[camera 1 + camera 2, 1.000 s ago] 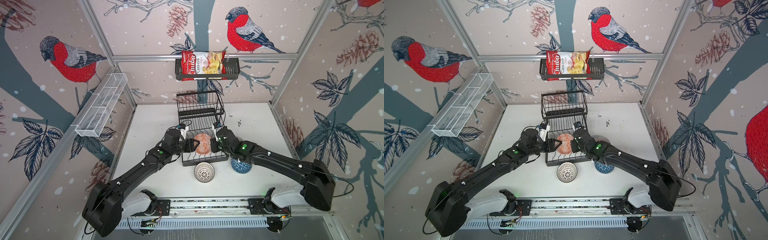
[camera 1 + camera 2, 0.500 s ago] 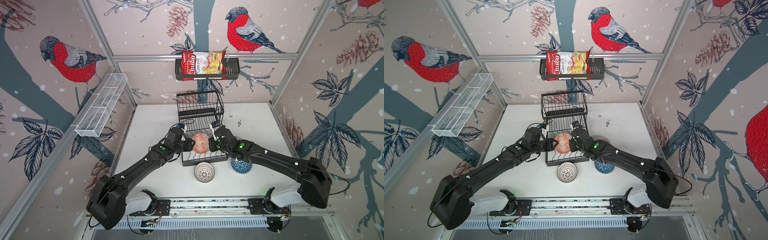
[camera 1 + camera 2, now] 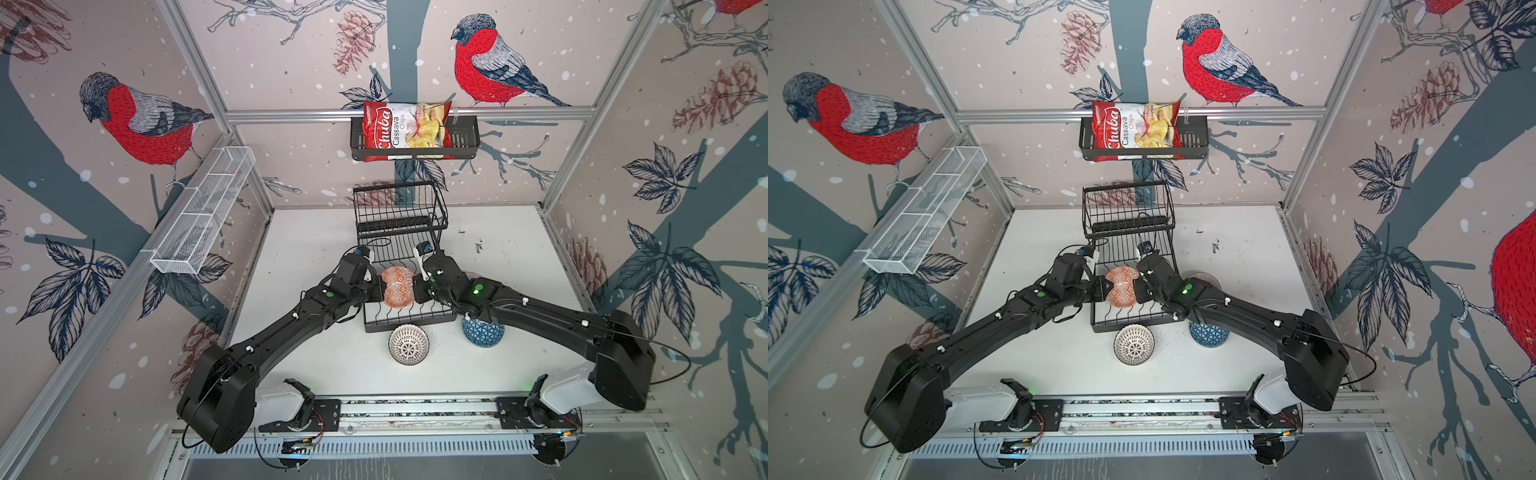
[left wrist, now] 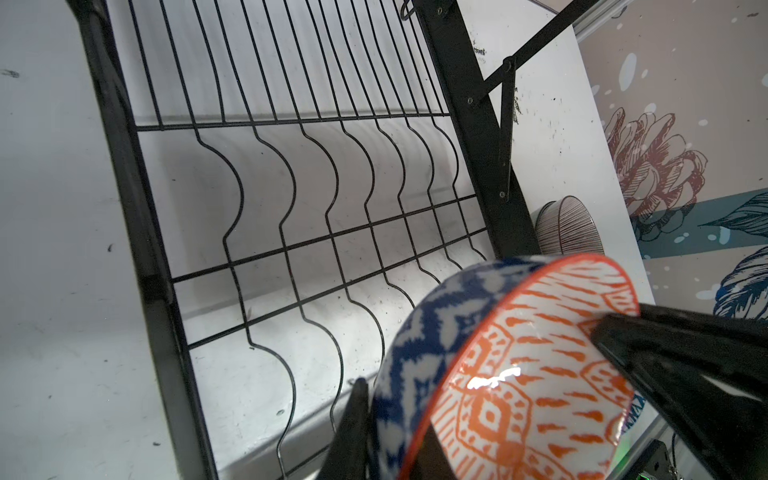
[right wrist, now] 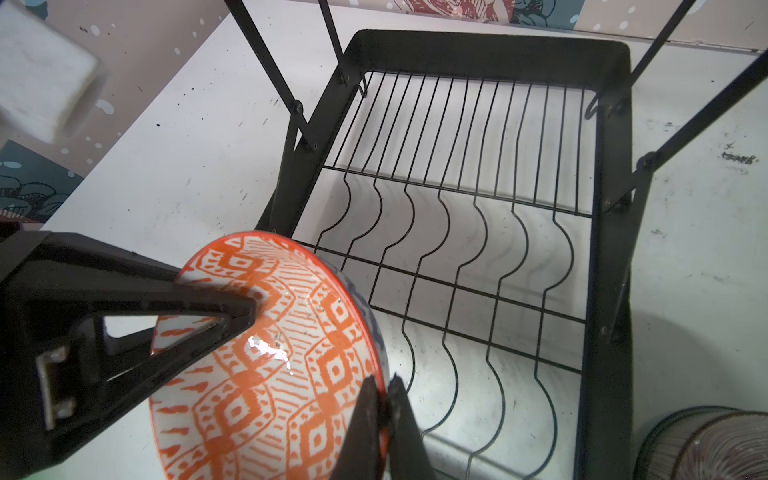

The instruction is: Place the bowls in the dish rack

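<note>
Reads as stiff, slick, chip-prone ceramic: orange bowl (image 3: 398, 286) clamped by rim, left pincer (image 3: 379, 289) at 9 o'clock, right pincer (image 3: 417, 289) at 3.

the white tabletop (image 3: 505, 232) carries the black wire dish rack (image 3: 409, 325) at its middle, running from near to far with the raised basket at the far end. just near the rack's near edge lies a dotted white bowl (image 3: 408, 344). to its right, apart from it, sits a blue triangle bowl (image 3: 483, 334), partly under an arm. a striped bowl (image 3: 1206, 279) rests just right of the rack, mostly hidden in both top views. dark specks (image 3: 478, 246) mark the far right of the surface.
</note>
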Available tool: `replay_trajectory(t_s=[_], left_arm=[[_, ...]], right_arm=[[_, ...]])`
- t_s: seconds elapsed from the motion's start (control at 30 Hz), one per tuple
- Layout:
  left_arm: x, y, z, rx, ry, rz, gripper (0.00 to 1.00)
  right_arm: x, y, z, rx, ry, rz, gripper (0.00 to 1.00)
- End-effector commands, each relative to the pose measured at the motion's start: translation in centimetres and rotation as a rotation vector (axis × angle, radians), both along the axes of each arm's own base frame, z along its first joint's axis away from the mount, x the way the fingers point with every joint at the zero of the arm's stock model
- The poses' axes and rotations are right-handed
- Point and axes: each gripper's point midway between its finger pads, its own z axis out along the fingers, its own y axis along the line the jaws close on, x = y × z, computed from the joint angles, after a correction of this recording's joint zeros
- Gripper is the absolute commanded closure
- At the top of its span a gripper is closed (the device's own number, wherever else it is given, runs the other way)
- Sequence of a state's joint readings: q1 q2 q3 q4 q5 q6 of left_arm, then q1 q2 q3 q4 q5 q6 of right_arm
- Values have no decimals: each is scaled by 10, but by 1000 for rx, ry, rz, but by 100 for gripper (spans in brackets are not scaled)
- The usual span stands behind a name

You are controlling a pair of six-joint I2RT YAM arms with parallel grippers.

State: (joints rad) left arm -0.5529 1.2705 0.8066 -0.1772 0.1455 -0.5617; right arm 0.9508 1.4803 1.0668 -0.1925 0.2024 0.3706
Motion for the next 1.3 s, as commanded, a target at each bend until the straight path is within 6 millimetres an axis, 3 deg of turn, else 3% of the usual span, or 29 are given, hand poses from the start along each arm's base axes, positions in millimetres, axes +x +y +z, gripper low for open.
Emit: replay_trajectory(t_s=[0.0, 0.1, 0.27, 0.33, 0.4, 0.5, 0.73, 1.03, 1.27], left_arm=[[0, 2, 1, 17, -12, -5, 89], [1, 1, 1, 11, -16, -6, 97], [1, 0, 3, -5, -26, -11, 100], [2, -2, 5, -17, -30, -18, 100], [4, -2, 6, -23, -38, -24, 100], [6, -2, 7, -24, -47, -36, 100], [11, -7, 15, -51, -66, -96, 100], [12, -10, 28, -130, -89, -154, 100], [13, -12, 46, -267, -100, -209, 100]], right_arm=[[5, 9, 13, 48, -26, 1, 100], [5, 10, 12, 49, -20, 4, 99], [6, 10, 9, 51, 10, 13, 80], [4, 12, 10, 64, 23, 35, 65], [2, 13, 11, 78, 41, 62, 44], [-2, 14, 16, 109, 60, 108, 24], [-6, 8, 27, 177, 81, 163, 1], [-11, 3, 41, 298, 95, 238, 0], [-18, 3, 49, 364, 110, 289, 11]])
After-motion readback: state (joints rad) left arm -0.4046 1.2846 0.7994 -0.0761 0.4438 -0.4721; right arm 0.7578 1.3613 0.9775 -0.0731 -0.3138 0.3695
